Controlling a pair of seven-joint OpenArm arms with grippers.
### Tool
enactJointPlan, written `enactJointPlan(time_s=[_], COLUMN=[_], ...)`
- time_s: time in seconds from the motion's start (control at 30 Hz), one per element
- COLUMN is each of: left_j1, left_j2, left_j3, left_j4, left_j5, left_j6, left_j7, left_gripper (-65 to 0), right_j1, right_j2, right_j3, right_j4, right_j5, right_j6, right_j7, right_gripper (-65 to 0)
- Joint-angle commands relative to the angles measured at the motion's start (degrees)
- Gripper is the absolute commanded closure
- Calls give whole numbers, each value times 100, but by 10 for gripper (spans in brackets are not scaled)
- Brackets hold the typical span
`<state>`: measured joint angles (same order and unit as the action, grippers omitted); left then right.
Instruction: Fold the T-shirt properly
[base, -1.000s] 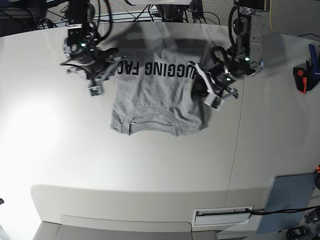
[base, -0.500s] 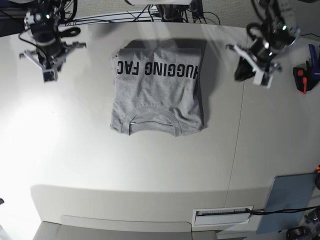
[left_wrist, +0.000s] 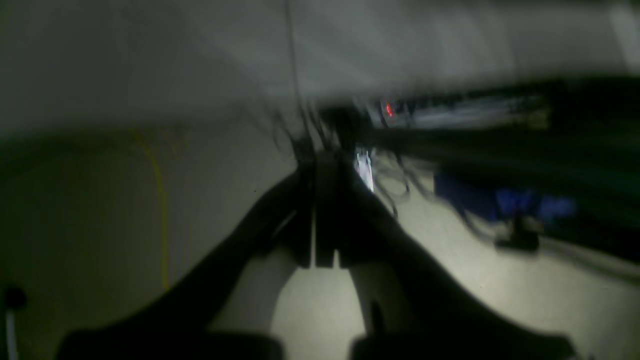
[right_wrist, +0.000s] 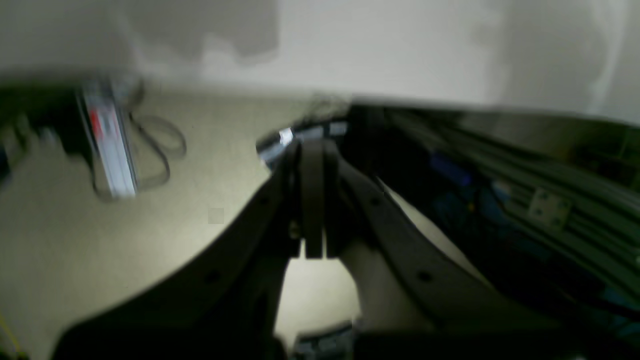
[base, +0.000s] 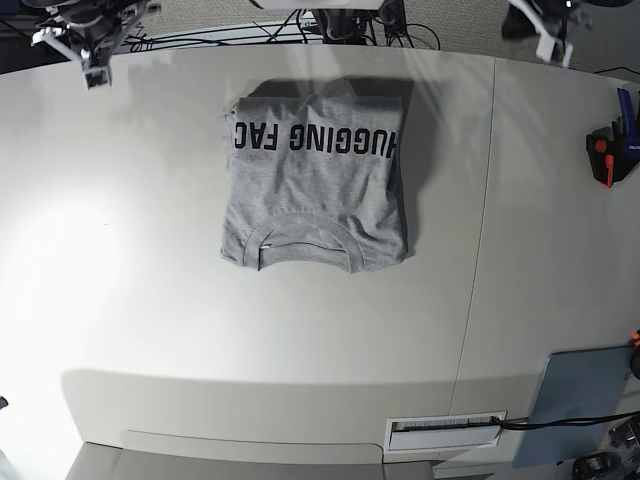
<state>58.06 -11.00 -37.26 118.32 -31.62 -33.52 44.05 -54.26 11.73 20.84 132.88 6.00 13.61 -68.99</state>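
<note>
We see the folded grey T-shirt (base: 315, 185) lying mid-table (base: 150, 320), collar nearest us, black capitals along its far edge reading "HUGGING FAC" upside down. The left gripper (left_wrist: 320, 210) and right gripper (right_wrist: 312, 200) are both closed tight on nothing, at the far corners.

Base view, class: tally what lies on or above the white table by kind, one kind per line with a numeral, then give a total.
Grey T-shirt: 1
End effectors, left end effector and right end effector: 2
Black-and-red tool: 1
Blue-grey flat panel: 1
Total: 5
</note>
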Motion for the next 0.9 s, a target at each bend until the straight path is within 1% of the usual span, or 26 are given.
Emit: enactJointPlan(time_s=[0.0,0.13,0.23,0.33,0.4,0.5,0.57,0.63,0.73,0.87], left_j1=[142,192,177,146,66,-153,-337,-527,-815,-1187], left_j2=[-44,-44,-46,-50,-70,-195,-321,-448,-662,-874], left_j3=[-44,-44,-42,-42,-42,-37,-9,96,442,1121], left_j4=[-15,-575,-1161,-1799,-2269,-3086,-3692,-4282,-5088,-5934], left_j5=[-144,-472,-544,-629,-654,-726,-719,-673,-234,380], left_j6=[-22,-50,-380,-640,-648,-648,-648,-648,-648,-648], left_j7=[-33,118,111,94,92,72,-125,-374,-839,-1720], left_gripper=[0,0,0,0,0,0,0,0,0,0], right_j1=[-175,-485,-592,-590,-588,-573,-492,-302,116,697], right_j2=[50,48,48,50,50,55,76,170,374,590], right_j3=[39,37,24,22,22,22,22,22,22,22], right_j4=[98,87,-44,-439,-839,-1565,-2096,-2684,-3646,-4946], right_j5=[-22,116,170,170,170,170,173,173,175,212], right_j6=[17,37,125,227,284,389,422,422,424,428], right_j7=[-4,-46,-142,-190,-186,-144,-61,13,70,293], right_gripper=[0,0,0,0,0,0,0,0,0,0])
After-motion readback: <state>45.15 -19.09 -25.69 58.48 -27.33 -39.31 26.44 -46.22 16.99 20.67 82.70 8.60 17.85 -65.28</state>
